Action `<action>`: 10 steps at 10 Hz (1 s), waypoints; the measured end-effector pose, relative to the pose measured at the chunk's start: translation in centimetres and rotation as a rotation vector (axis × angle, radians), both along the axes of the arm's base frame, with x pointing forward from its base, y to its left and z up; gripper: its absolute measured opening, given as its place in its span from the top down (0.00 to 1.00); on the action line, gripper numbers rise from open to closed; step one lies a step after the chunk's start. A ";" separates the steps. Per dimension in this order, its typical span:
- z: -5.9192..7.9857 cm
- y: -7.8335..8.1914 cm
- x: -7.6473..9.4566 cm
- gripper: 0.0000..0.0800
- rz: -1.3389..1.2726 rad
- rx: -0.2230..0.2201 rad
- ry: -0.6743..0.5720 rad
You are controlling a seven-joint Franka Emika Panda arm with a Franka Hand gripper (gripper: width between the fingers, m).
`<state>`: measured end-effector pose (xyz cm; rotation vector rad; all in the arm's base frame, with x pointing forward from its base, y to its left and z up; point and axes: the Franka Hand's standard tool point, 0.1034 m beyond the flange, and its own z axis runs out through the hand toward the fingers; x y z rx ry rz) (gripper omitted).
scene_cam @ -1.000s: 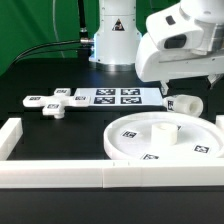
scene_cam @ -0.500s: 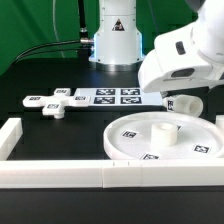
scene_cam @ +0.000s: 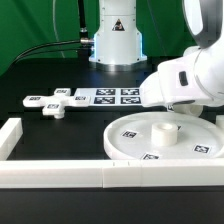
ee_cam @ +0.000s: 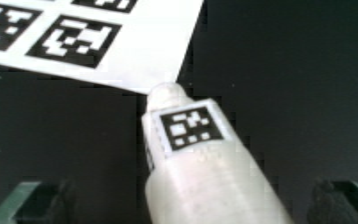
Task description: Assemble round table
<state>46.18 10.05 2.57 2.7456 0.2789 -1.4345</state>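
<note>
The large rimmed disc (scene_cam: 150,140) with its centre hub (scene_cam: 163,127) lies flat at the front right of the exterior view. The flat cross-shaped piece (scene_cam: 55,103) lies at the left. My gripper (scene_cam: 176,102) is low behind the disc, and its white hand hides part of the thick short cylinder there. In the wrist view the cylinder (ee_cam: 194,150) lies on its side with a tag facing up. It sits between my gripper (ee_cam: 190,200), whose fingers (ee_cam: 34,200) stand apart on either side of it without touching. The gripper is open.
The marker board (scene_cam: 115,97) lies behind the disc and also shows in the wrist view (ee_cam: 69,35). White wall bars run along the front (scene_cam: 110,175) and the left (scene_cam: 10,135). The robot base (scene_cam: 115,40) stands at the back.
The arm has come down. The hand now partly covers the cylinder, which showed beside it before. The parts have not moved.
</note>
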 end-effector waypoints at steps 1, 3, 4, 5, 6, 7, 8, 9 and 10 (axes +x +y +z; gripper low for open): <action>-0.3 0.1 0.0 0.19 0.002 0.002 -0.006; -0.8 0.3 -0.1 0.19 0.002 0.005 -0.018; -1.1 0.3 -0.1 0.19 0.003 0.006 -0.022; -1.1 0.3 -0.2 0.19 0.003 0.006 -0.021; -1.1 0.3 -0.2 0.19 0.003 0.006 -0.021; -1.1 0.3 -0.2 0.19 0.003 0.005 -0.020; -1.1 0.3 -0.2 0.35 0.003 0.006 -0.021; -1.1 0.3 -0.2 0.35 0.003 0.007 -0.022; -1.1 0.3 -0.2 0.50 0.004 0.008 -0.022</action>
